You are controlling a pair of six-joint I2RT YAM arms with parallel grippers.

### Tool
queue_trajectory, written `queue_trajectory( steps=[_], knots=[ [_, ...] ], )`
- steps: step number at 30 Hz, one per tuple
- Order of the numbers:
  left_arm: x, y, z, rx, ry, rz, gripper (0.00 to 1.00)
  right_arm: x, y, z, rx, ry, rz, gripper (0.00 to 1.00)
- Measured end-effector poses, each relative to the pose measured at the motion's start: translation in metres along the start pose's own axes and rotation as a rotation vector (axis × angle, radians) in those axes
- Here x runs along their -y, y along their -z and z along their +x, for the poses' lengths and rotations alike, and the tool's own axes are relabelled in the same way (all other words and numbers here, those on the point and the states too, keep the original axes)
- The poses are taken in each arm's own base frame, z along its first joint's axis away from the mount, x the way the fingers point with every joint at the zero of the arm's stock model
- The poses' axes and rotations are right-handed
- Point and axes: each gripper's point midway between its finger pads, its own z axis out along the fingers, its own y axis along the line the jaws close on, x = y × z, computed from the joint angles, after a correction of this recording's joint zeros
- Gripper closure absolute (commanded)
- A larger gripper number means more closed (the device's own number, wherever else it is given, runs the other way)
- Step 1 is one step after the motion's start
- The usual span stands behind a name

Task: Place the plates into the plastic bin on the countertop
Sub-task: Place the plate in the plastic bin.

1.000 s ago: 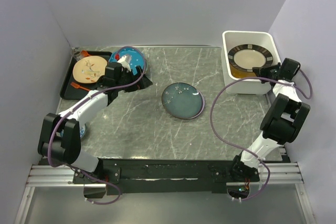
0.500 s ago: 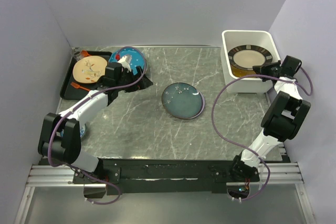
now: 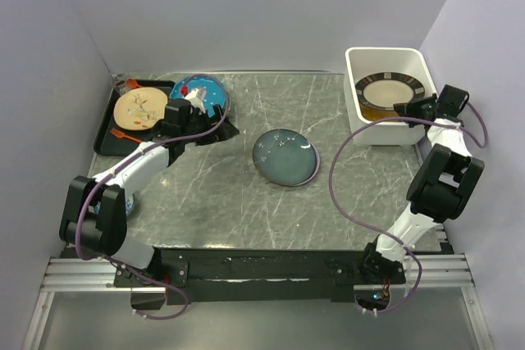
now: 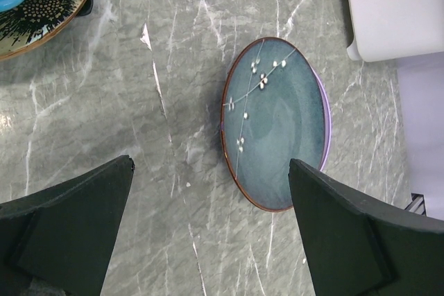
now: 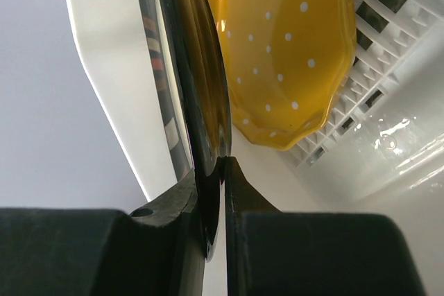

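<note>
The right gripper [image 5: 211, 171] is clamping its fingers on the cream round plate with a black-striped rim [image 3: 390, 92], inside the deep white plastic bin [image 3: 353, 67] at two o'clock on the dark grey veined countertop [image 3: 230, 194], half hiding a yellow white-dotted plate [image 5: 284, 53] below. The left gripper [image 4: 210, 163] is hovering, fingers wide apart, at ten o'clock, covering part of a teal plate [image 3: 209, 86]. At the centre, a dark blue-grey plate [image 4: 274, 123] is showing only a lavender sliver [image 4: 326, 119] along one edge.
</note>
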Motion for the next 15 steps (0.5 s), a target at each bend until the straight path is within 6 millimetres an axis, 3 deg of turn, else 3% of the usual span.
queue_trajectory(
  steps=[8,15],
  knots=[
    [0.0,-0.001,-0.001,0.003,-0.001,0.002,0.01,-0.022,0.006,0.005,-0.016,0.032,-0.005,1.0],
    [0.001,-0.001,-0.002,0.007,-0.003,0.007,0.01,-0.028,0.014,0.007,-0.009,0.055,-0.009,1.0]
  ],
)
